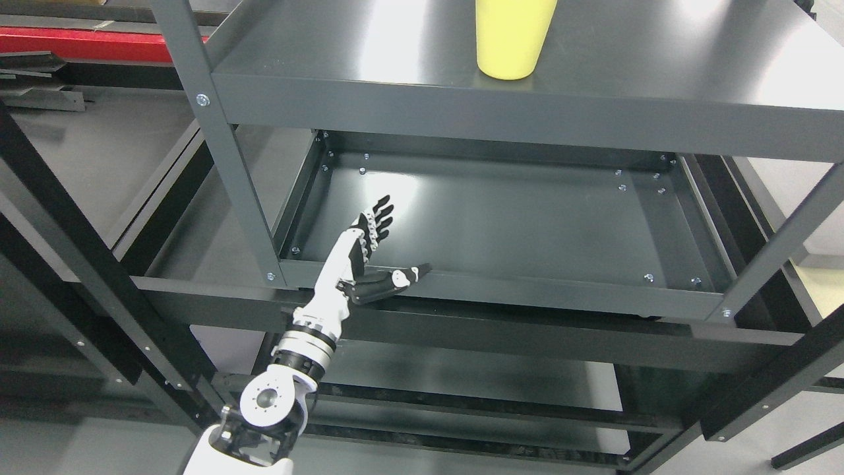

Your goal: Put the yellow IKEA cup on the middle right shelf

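Yellow cup [513, 39] upright on upper grey shelf [659, 72]; left robot hand [369, 254] empty below it.

Cup stands near the shelf's front edge, its top cut off by the frame. Left robot hand is well below and left of the cup, at the front rim of the lower shelf tray [527, 224]; fingers spread straight, thumb out sideways, gripping nothing.
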Available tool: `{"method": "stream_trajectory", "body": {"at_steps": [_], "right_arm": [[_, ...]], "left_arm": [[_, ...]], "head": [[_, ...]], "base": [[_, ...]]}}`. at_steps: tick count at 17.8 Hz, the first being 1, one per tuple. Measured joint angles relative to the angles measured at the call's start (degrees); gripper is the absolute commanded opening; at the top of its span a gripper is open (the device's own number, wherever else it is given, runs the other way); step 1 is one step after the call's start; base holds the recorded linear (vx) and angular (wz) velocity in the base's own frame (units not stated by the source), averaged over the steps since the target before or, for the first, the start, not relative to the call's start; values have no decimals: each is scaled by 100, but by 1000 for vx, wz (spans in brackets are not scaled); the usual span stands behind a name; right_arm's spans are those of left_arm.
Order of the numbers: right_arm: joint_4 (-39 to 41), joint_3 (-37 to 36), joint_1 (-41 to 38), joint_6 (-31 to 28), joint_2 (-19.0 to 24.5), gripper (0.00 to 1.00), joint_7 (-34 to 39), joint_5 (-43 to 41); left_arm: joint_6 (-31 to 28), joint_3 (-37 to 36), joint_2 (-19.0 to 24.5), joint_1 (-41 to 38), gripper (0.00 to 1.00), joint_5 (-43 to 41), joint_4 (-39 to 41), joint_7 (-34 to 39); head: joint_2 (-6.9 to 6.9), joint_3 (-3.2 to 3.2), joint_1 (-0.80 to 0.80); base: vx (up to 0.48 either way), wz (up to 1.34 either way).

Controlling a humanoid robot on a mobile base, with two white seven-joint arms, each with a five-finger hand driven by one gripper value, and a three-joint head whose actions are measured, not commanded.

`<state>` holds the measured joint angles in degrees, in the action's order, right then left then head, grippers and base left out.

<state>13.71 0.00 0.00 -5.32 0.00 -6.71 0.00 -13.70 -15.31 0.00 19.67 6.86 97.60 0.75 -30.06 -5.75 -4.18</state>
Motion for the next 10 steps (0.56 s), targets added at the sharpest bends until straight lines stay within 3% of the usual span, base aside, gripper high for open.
{"method": "stream_trajectory", "body": {"at_steps": [10], "right_arm": [[0,0,0,0,0,99,0,0]], "left_arm": [[-225,406,0,58,98,-26,255,-49]], "head": [[0,0,0]], "base": [[0,0]]}}
